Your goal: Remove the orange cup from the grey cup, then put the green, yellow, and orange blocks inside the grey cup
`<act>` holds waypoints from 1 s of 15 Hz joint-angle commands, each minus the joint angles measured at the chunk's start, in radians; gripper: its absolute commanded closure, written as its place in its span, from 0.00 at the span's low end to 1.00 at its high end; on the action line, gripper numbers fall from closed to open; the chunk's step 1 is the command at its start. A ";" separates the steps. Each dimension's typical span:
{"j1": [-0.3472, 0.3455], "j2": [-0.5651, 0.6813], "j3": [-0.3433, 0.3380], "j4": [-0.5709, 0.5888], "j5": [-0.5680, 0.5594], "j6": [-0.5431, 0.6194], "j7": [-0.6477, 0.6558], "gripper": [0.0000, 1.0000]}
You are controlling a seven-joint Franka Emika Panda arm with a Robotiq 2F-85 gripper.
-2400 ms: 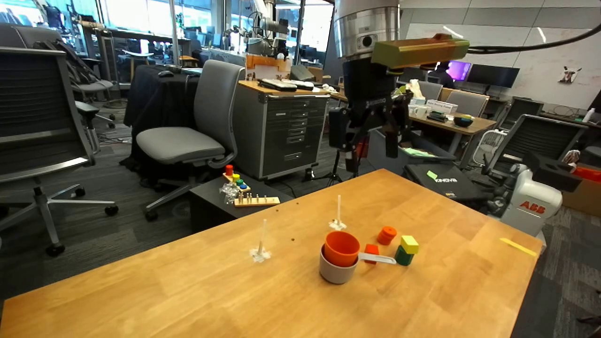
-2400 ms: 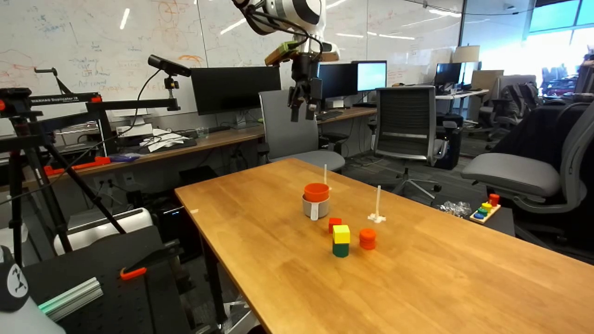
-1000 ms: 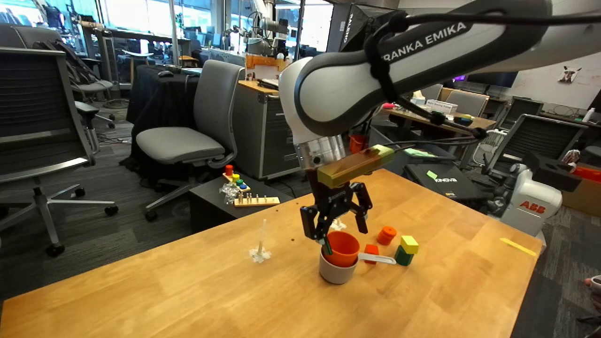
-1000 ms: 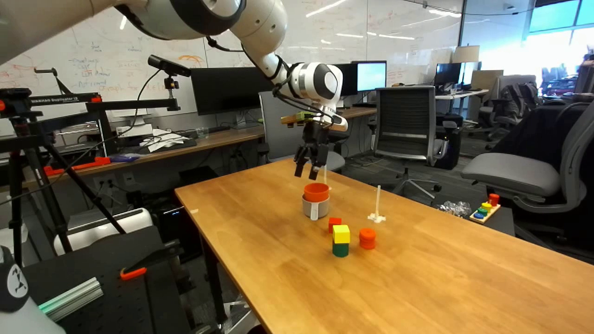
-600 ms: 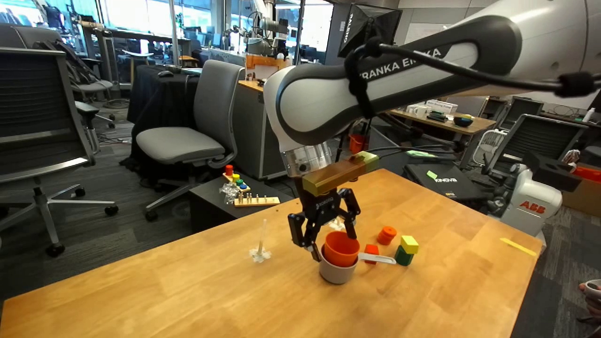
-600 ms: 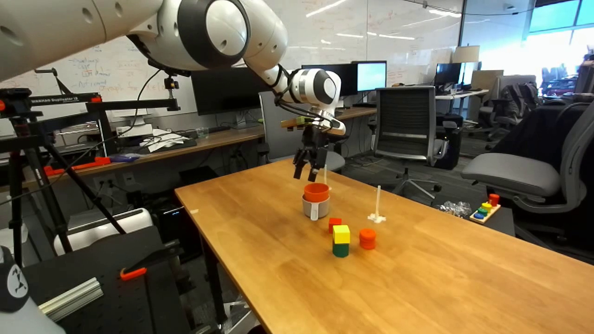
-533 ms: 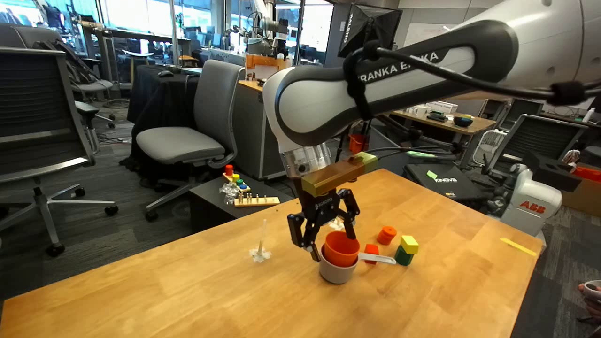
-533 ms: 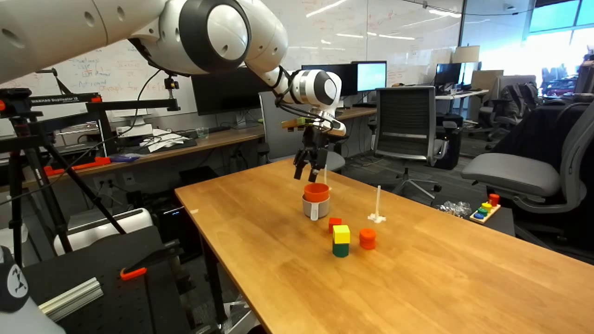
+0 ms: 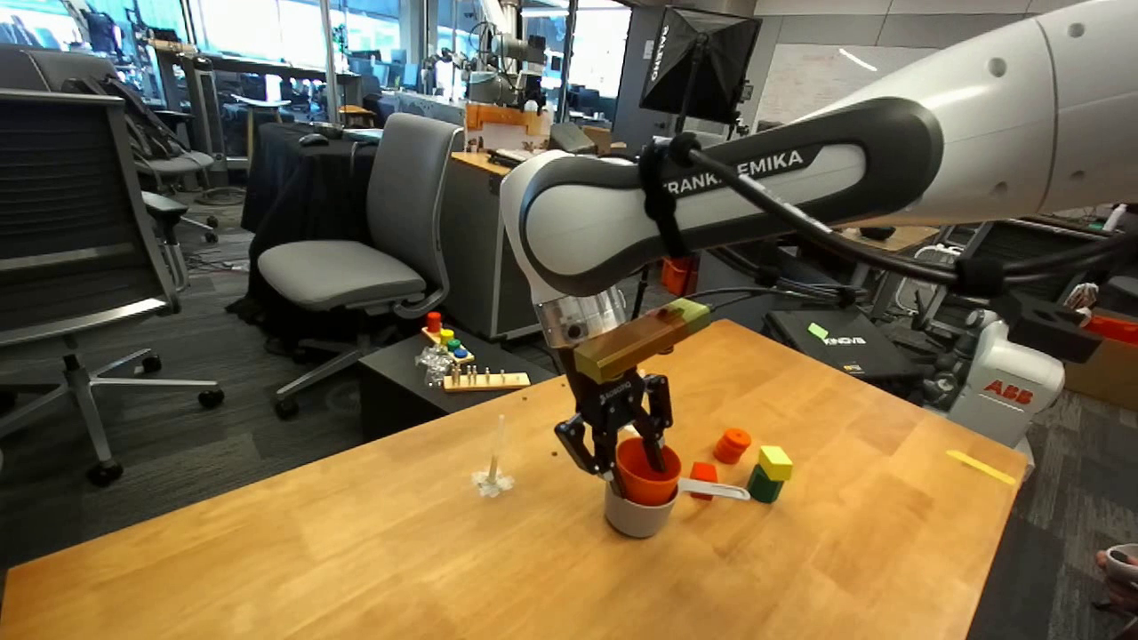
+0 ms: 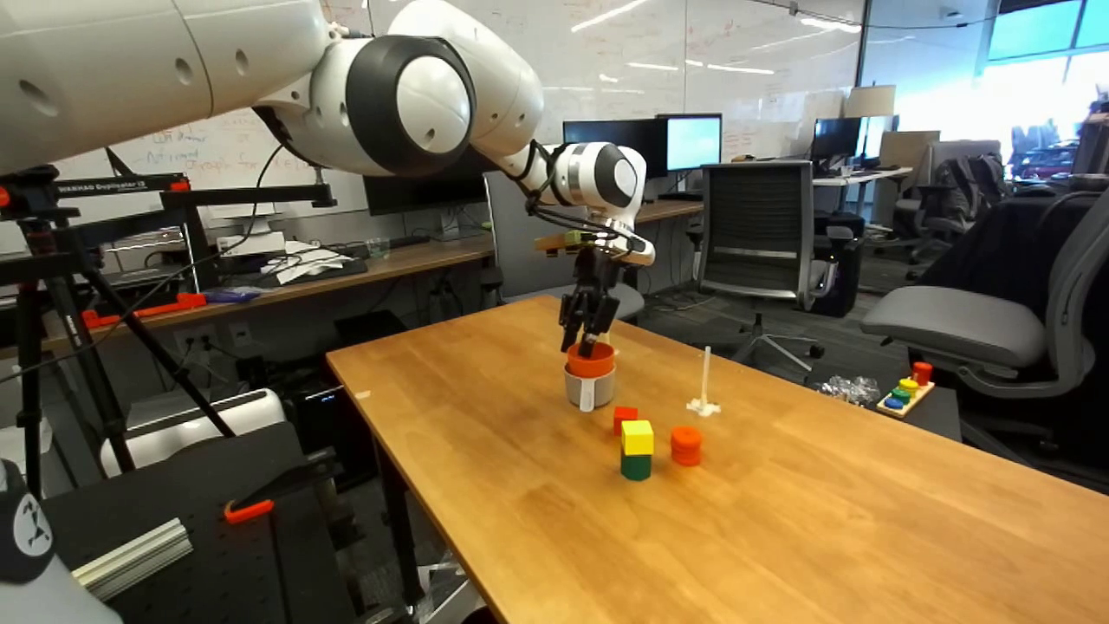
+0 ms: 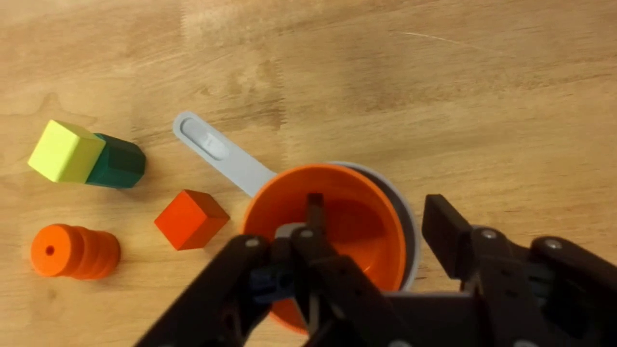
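Black two-fingered gripper (image 9: pixel 640 481): in an exterior view the jaws stand part open, with the inner finger (image 9: pixel 654 452) down inside the tapered orange plastic cup (image 9: pixel 652 492), the outer finger (image 9: pixel 617 484) at the outside of its wall, and no firm hold showing. The orange cup sits in the short round grey plastic cup (image 9: pixel 638 519); freeing it is probably the step in hand. Whether the outer finger enters between the two walls cannot be told. In an exterior view the small yellow cube (image 10: pixel 638 438) stands on the faceted dark-green block (image 10: pixel 636 468), with the small orange-red cube (image 10: pixel 625 421) beside them and nearer the cups. Caution: a low lift carried toward them could topple the stack. In the wrist view the outer finger appears beyond the rim of the grey cup, a narrow gap between. Caution: if the jaws close astride both walls, both cups are likely to rise together. If the orange cup binds instead, off-centre pull may turn the grey cup and sweep its flat handle (image 11: pixel 224 154) into the orange-red cube.
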 commanded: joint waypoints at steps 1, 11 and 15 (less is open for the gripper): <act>0.009 0.068 -0.028 0.120 0.022 -0.051 -0.035 0.73; 0.010 -0.011 -0.003 0.144 0.006 -0.074 -0.007 0.94; 0.042 -0.062 0.024 0.165 0.019 -0.078 0.006 0.94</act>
